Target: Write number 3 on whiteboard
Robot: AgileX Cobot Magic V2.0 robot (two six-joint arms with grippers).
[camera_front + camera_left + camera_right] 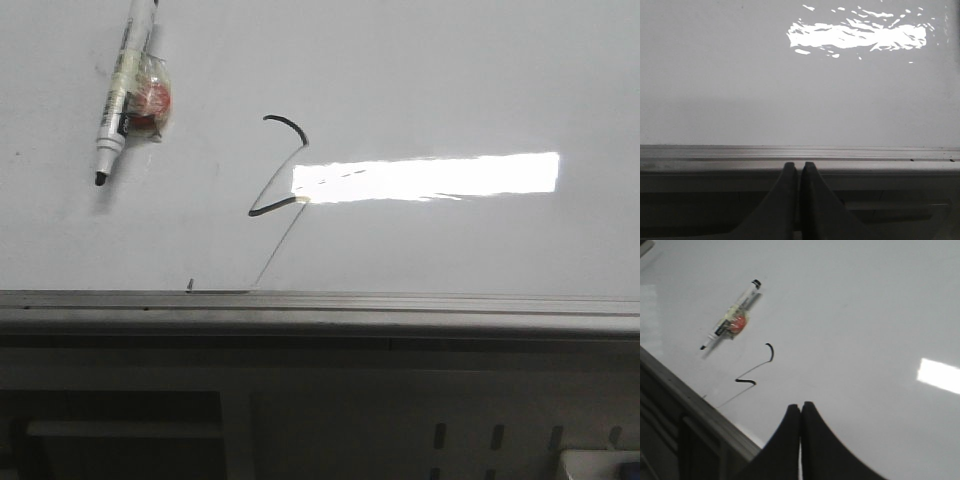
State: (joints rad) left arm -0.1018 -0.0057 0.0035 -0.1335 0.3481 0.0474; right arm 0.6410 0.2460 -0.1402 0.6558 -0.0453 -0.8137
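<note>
The whiteboard [450, 90] is a glossy white board with a grey frame rail along its near edge. The number 3 [280, 170] is a thin black scrawl near the board's middle: a dark arc above, a small hook midway, faint slanted lines joining. It also shows in the right wrist view [757, 367]. A black-tipped marker [125, 90] with tape and a red lump on its barrel lies loose on the board at the far left, also in the right wrist view [732, 320]. My left gripper [800, 166] is shut and empty at the frame rail. My right gripper [801, 406] is shut and empty over the board.
A bright rectangular light reflection [430, 177] lies on the board right of the scrawl. A tiny black speck [190, 285] sits by the frame rail [320, 302]. Below the rail is a dark grey shelf or stand [300, 420].
</note>
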